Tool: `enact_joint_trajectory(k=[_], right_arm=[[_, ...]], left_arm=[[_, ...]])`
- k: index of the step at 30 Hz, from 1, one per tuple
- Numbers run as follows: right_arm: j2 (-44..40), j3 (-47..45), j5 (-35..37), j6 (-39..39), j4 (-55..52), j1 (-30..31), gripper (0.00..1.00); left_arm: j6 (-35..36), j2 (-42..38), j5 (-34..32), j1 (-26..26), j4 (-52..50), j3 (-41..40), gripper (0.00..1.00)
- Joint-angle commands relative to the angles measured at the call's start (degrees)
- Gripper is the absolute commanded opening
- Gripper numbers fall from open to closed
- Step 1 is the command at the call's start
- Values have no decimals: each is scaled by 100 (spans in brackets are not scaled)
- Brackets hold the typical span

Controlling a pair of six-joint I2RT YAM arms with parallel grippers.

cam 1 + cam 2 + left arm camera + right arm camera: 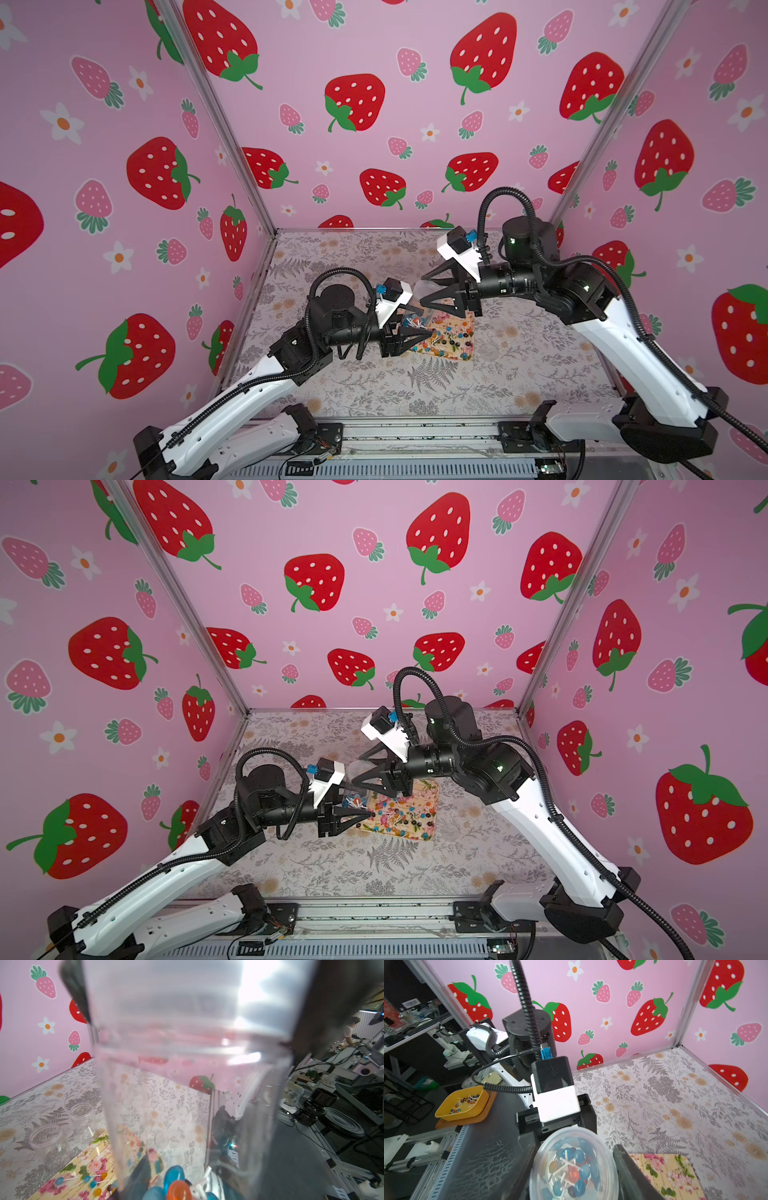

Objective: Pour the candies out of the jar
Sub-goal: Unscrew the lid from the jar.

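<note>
1. Left gripper [417, 320] is clamped on the body of the clear jar [430, 286] in both top views. It holds the jar tilted above the edge of the flowered tray [467, 357] on the left arm's side. The right gripper [423, 289] straddles the jar's raised end with its jaws partly apart. Some candies [411, 321] sit inside the jar, and many more lie spread on the tray. This looks like a two-handed hold on the jar's end, so the body grip should be firm and the jar should be over the tray.
2. In the left wrist view, the jar wall fills the space between the dark fingers [74, 993] and is pressed from both sides. The candies bunch at one end. Two empty jars [45, 1138] stand on the table [31, 1105] beside the tray. Tip slowly, because the sticks could bridge across the mouth.
3. In the right wrist view, the jar's round end faces the camera, with blue and red heads behind it. One black finger [633, 1169] lies by the rim, and its partner is on the other side. I cannot tell whether a lid covers that end. If there is a lid, square the jaws on the rim before turning.
</note>
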Motion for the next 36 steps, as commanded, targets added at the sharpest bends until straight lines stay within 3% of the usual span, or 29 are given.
enact_joint_trajectory(k=[1, 13, 16, 20, 23, 26, 30, 36], right_arm=[[-48, 324, -829, -1149, 195, -221, 51], [19, 168, -1191, -900, 490, -283, 51], [-7, 137, -1195, -818, 547, -283, 60], [-162, 11, -1063, -613, 761, -283, 81], [-376, -87, -661, -361, 912, -283, 90], [-524, -62, -33, 73, 873, -283, 93], [-645, -43, 855, 843, 673, -283, 93], [-614, -134, 1353, 1704, 284, -175, 89]], left_arm=[[-138, 63, 452, 5, -240, 219, 52], [-139, 28, 405, 1, -184, 177, 52], [-129, 17, 361, -5, -175, 168, 52], [-114, -4, 249, 2, -193, 136, 52], [-100, -54, 155, -3, -193, 83, 52], [-87, -87, 65, 3, -210, 63, 52], [-42, -127, -117, 3, -236, 37, 52], [20, -127, -273, 2, -270, 19, 52]])
